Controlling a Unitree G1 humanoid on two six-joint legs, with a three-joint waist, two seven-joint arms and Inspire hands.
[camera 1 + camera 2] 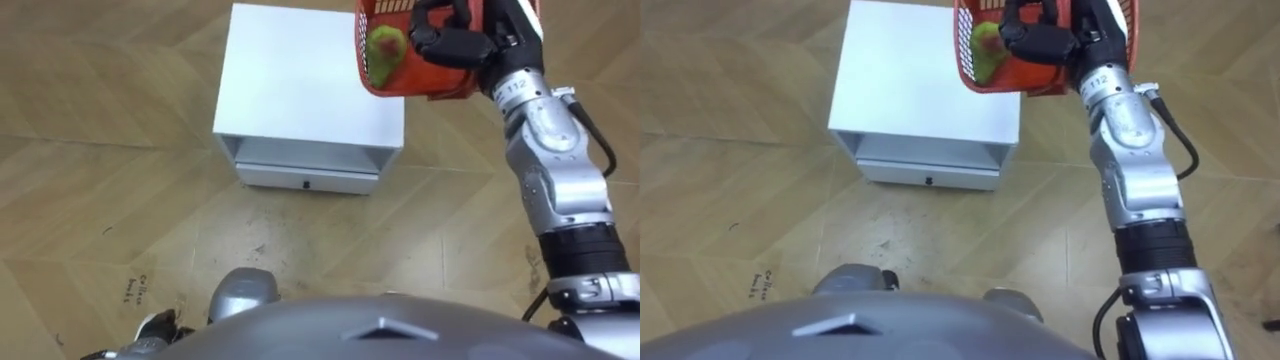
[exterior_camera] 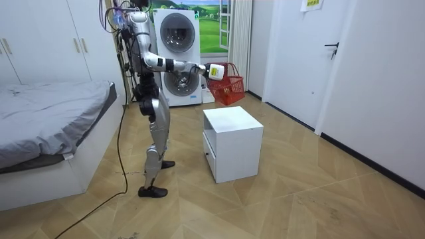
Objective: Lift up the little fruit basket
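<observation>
Left eye view: the right hand (image 1: 450, 40) reaches in from the right, at the top edge. Its dark fingers are curled tight round the handle of the red basket (image 1: 400, 75). The basket hangs in the air with its mouth turned up toward the camera, so the inside shows. A green fruit (image 1: 387, 47) lies against its left wall. The top edge cuts the basket off. Its near wall runs across the view from left to right, which seems to be its long way. Its near left corner hangs over the far right corner of the white cabinet (image 1: 300, 80). The cabinet stands on the wood floor (image 1: 100, 150) with its drawer (image 1: 305, 180) facing the robot. A bit of the left hand (image 1: 155, 328) shows at the lower left, and I cannot tell how its fingers stand.

Right eye view: it shows the same grip, with the fingers wrapped on the basket's handle and the fruit at the left inside.

Room view: the robot stands upright between the bed (image 2: 46, 113) and the cabinet, with a washer (image 2: 176, 56) behind it. Its right arm is stretched forward at chest height. The basket hangs from the hand, tipped, with its handle up. It is above the cabinet's top and well clear of it.
</observation>
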